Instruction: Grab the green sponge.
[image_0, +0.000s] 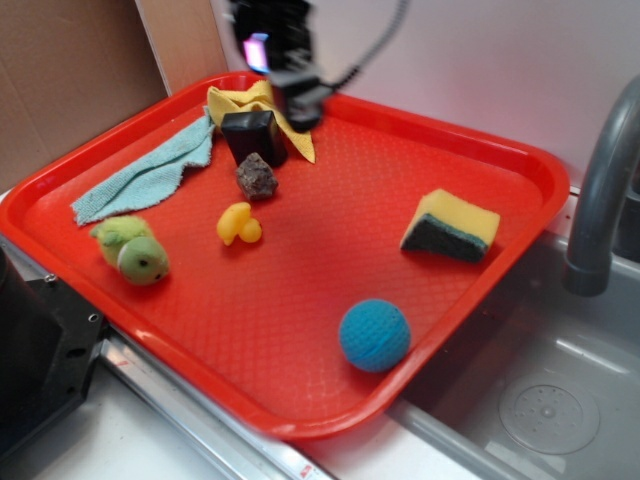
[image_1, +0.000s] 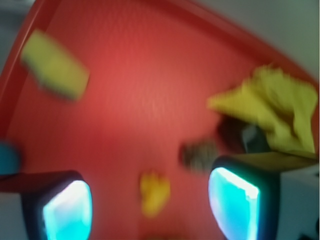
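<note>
I can read no brand, label or writing in either view. From the exterior camera I see the green sponge (image_0: 452, 226) lying on the right side of the red tray (image_0: 300, 405), yellow foam up and dark scouring layer toward me, well apart from the gripper (image_0: 300, 105), which hangs at the tray's far edge above the yellow cloth (image_0: 250, 100) and black block (image_0: 254, 136). Only this view shows the green plush toy (image_0: 133, 250), teal cloth (image_0: 150, 175) and faucet (image_0: 600, 190). The blurred wrist view shows the gripper (image_1: 150, 210) released, fingers (image_1: 235, 202) spread with nothing between, and the sponge (image_1: 54, 71) at upper left.
</note>
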